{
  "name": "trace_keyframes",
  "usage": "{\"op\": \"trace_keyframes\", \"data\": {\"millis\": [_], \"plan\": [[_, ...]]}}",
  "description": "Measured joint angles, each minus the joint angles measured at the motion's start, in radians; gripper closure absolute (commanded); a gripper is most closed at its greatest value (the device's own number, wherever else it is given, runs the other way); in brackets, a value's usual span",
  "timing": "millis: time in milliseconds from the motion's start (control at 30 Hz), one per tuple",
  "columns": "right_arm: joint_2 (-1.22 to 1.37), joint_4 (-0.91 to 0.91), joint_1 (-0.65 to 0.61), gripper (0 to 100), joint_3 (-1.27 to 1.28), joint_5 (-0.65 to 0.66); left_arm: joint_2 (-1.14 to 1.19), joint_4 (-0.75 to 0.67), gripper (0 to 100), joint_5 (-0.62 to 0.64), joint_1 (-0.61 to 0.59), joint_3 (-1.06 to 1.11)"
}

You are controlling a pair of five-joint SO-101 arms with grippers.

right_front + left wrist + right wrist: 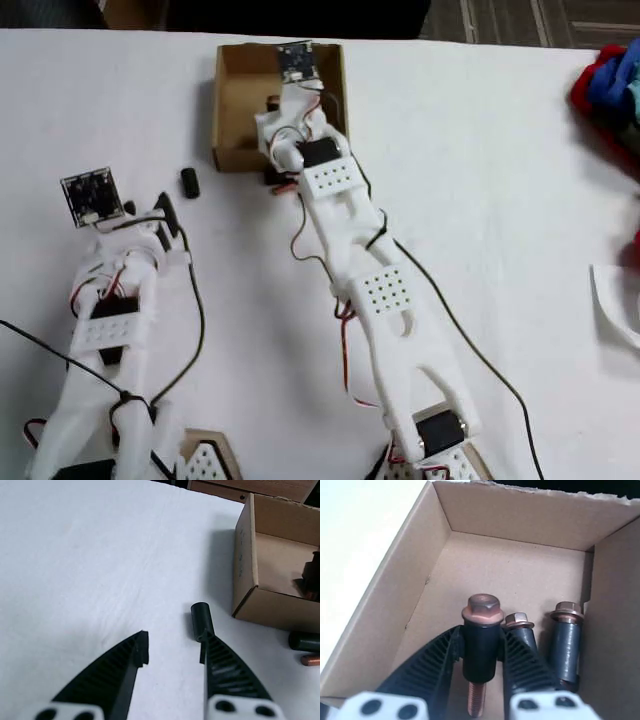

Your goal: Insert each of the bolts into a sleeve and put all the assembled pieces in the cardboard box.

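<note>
Black left pincer (173, 640): we see it wide open and empty, low over the white tabletop (500, 150), left of centre in the high view.
Loose sleeve (202, 621): it lies on the tabletop against one fingertip, not between the two. We judge that closing from here would push or roll it away.
Second sleeve (305, 641) and bare bolt (311, 659): they lie unjoined, just beside the box's outer wall. Both are round, so a brush from an arm could send them rolling.
Right pincer (481, 631): it is clamped on the sleeve of an assembled piece (481, 645) inside the box, bolt head up. We cannot tell whether the thread touches the floor.
Cardboard box (235, 110): it sits at upper centre of the high view, with two finished pieces (566, 645) close by one wall.
Risk: only the sleeve is gripped, so we think a tilt could let the bolt slide out. The light box could also shift if the arm catches its wall.
</note>
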Motion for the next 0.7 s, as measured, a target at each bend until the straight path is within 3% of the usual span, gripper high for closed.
{"op": "trace_keyframes", "data": {"millis": [500, 633, 700], "plan": [[-0.002, -0.011, 0.000, 90.9, -0.003, -0.003, 0.000, 0.000, 81, 0.000, 0.000, 0.000], [0.008, -0.058, 0.006, 98.3, -0.003, -0.003, 0.000, 0.000, 81, 0.000, 0.000, 0.000], [0.014, -0.081, 0.025, 97.4, -0.003, -0.003, 0.000, 0.000, 81, 0.000, 0.000, 0.000]]}}
